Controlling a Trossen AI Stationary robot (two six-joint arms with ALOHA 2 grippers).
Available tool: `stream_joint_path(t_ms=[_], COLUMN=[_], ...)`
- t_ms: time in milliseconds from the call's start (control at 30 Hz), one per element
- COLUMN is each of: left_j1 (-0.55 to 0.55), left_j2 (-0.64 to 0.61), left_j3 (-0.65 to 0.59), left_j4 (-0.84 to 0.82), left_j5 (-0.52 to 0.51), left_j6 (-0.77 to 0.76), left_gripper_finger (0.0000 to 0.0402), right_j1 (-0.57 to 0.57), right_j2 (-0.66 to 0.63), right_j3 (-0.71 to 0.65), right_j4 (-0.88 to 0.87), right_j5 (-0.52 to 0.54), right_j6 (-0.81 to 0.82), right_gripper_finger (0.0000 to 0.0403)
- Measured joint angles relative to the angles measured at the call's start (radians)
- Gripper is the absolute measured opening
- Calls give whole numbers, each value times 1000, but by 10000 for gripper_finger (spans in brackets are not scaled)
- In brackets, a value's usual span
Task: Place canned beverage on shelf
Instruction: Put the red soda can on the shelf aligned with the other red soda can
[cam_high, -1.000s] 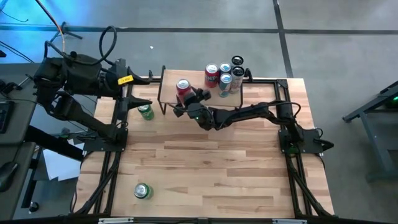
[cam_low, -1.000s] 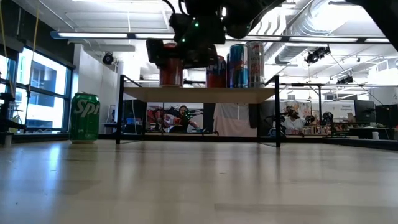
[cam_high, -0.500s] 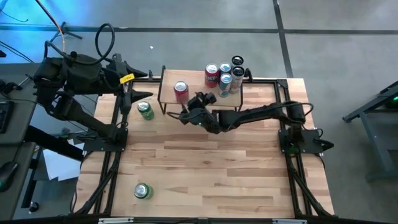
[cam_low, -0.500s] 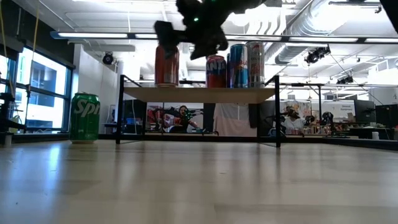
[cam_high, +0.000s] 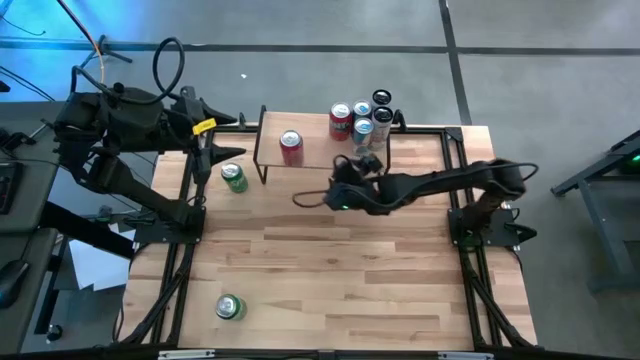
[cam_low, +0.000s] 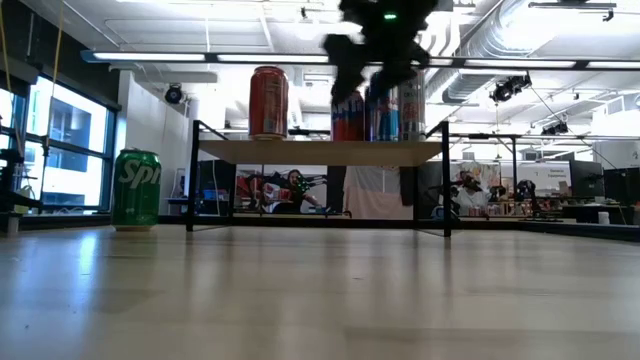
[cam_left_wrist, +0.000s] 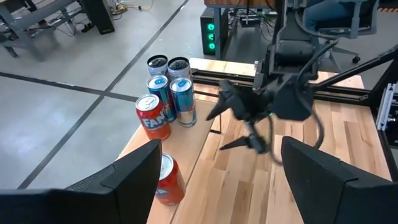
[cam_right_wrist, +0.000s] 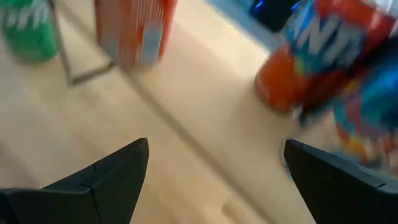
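Moved: right pincer (cam_high: 318, 197) has let go of the red can (cam_high: 291, 146) and drawn back right, jaws wide, empty.
Counter (cam_high: 330, 270): two green cans, one far left (cam_high: 234, 178), one near left (cam_high: 229, 306).
Shelf (cam_high: 320, 155): red can upright at its left end; can cluster (cam_high: 363, 120) at its right.
Left pincer (cam_high: 222, 160): apart beside the far green can, empty.

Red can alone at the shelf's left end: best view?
Low view: the red can stands upright on the shelf, unobstructed. High view shows its top and red side; the left wrist cuts it off; the right wrist blurs it.
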Motion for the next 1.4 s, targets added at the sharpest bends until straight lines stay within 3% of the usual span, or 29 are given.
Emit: stream_joint_path(t_ms=[200,400,533,667,900,1133,1200,1400], left_j1=[0,0,0,0,0,38,108,395], left_j2=[10,39,65,89,91,87,107,197], left_j3=[0,0,0,0,0,-63,-72,-68], left_j4=[6,8,8,6,7,-29,-23,-36], left_j5=[-1,-2,-2,8,2,-184,-139,178], left_j6=[-27,-57,-45,-21,-30,-108,-128,-186], left_gripper_finger=[285,285,285,285,285,285,285,284], right_j1=[30,34,32,32,32,32,32,32], right_j2=[-276,-597,-752,-866,-954,-957,-952,-946], right_j3=[-309,-589,-702,-745,-747,-747,-747,-746], right_j4=[54,510,760,757,757,748,742,740], right_j5=[-186,-502,-473,-473,-478,-501,-501,-503], right_j6=[136,147,52,-57,-25,-28,-25,-2], right_gripper_finger=[360,360,360,360,360,360,360,360])
